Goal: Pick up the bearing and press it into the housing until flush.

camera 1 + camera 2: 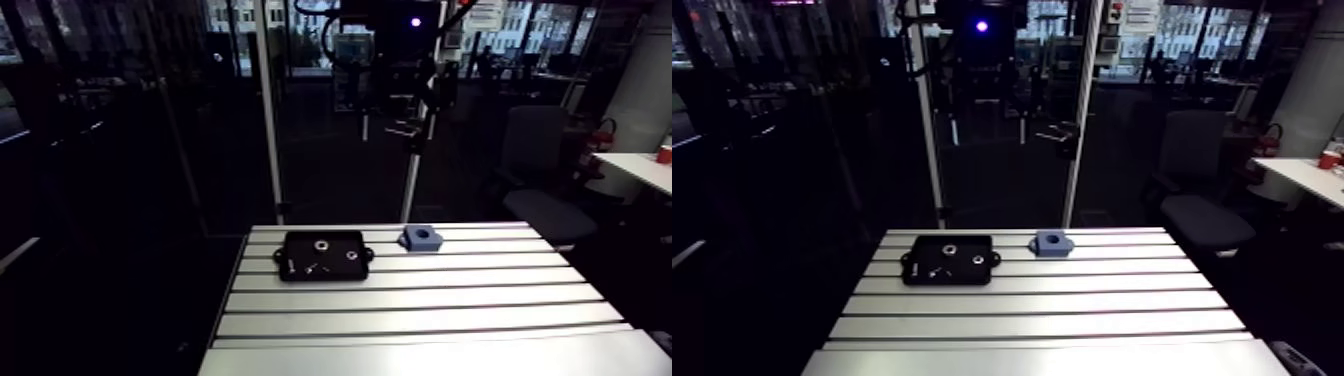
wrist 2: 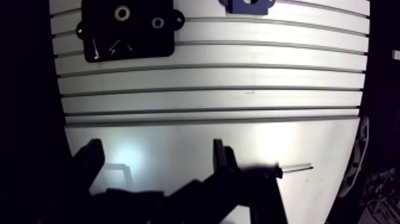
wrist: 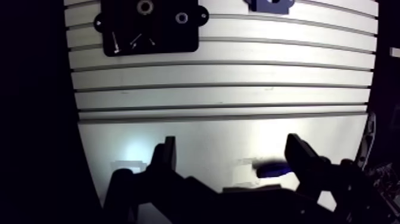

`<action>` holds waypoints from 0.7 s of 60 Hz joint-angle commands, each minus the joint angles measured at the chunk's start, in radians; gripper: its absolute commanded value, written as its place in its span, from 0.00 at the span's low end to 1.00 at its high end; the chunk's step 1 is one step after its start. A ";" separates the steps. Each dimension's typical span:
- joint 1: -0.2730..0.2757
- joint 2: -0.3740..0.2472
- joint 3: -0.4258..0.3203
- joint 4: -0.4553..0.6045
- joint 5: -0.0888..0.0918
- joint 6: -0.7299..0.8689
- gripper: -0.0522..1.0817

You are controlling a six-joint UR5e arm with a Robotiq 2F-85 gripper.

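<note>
claw [image 3: 232, 142]: fingers spread wide, empty, over counter [image 3: 226, 95]. bearing [image 3: 144, 7]: ring in black tray [image 3: 178, 39], well ahead; blue housing [image 1: 421, 237] nearby. likely steel, stiff, small, slippery; pinch across outer rim.

One slotted table [image 1: 420, 300], one black tray [image 3: 161, 46], two ring-shaped bearings [image 3: 144, 7], what appear to be three small fasteners [image 3: 114, 43] and one blue housing [image 1: 421, 237] are counted.

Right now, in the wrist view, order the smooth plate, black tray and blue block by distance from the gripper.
1. Smooth plate, directly under the gripper.
2. Black tray, ahead across the slots.
3. Blue block, farthest, beside the tray's far end.
</note>
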 commanded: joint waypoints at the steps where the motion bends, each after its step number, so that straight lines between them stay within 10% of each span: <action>1: 0.064 -0.068 0.023 0.049 -0.021 -0.031 0.05; 42: 0.066 -0.062 0.023 0.045 -0.020 -0.029 0.05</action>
